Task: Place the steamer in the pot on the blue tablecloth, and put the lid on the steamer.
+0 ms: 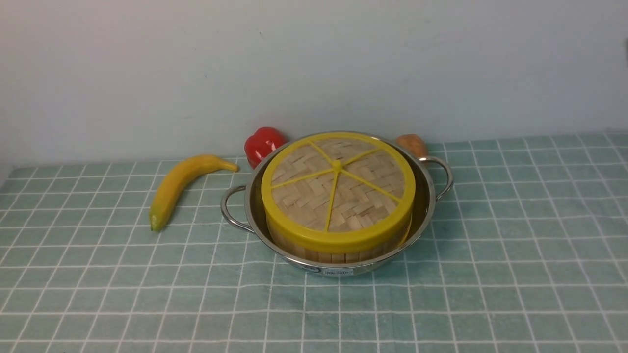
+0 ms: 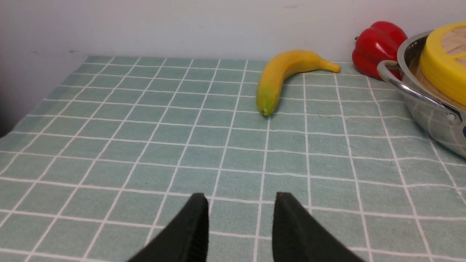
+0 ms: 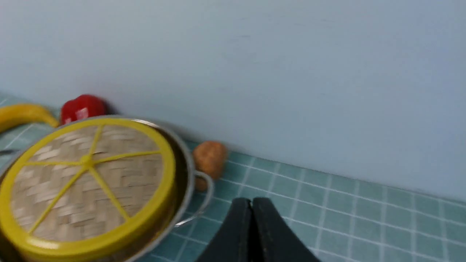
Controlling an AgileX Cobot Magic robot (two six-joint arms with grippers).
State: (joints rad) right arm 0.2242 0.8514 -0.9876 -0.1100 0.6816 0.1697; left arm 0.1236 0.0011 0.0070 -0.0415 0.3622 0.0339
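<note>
Yellow-rimmed woven bamboo makes up the flat round lid [image 1: 304,198], and it lies over the slatted bamboo steamer [image 1: 338,257], which sits inside the wide, shiny stainless-steel pot [image 1: 360,267] with its two loop handles. Take that pot as the landmark: the pale blue-green cloth with a white grid [image 1: 196,294] spreads beneath it and to either side, the curved yellow banana [image 1: 172,189] rests to its left, the glossy red pepper [image 1: 264,145] just beside its far left edge, and the rounded brown vegetable-like thing [image 1: 412,144] close by its far right edge.

Both parts of the job look done, so the step in hand is most likely to finish clear of the pot and leave the stack alone. The left claw [image 2: 240,218] has its fingers apart with nothing between them; the right claw [image 3: 249,218] has its fingers together, gripping nothing. Neither touches the pot, as far as the views show.

To do this well, draw each arm back on its own side of the pot, smoothly, and keep wrists and fingers wide of the loop handles, since a snag there could drag the whole stack. Do not press on the lid for good measure; it appears well seated, and a push off the hub might tip it. Only if a closer look showed the rim riding up would a light, even nudge be worthwhile.
</note>
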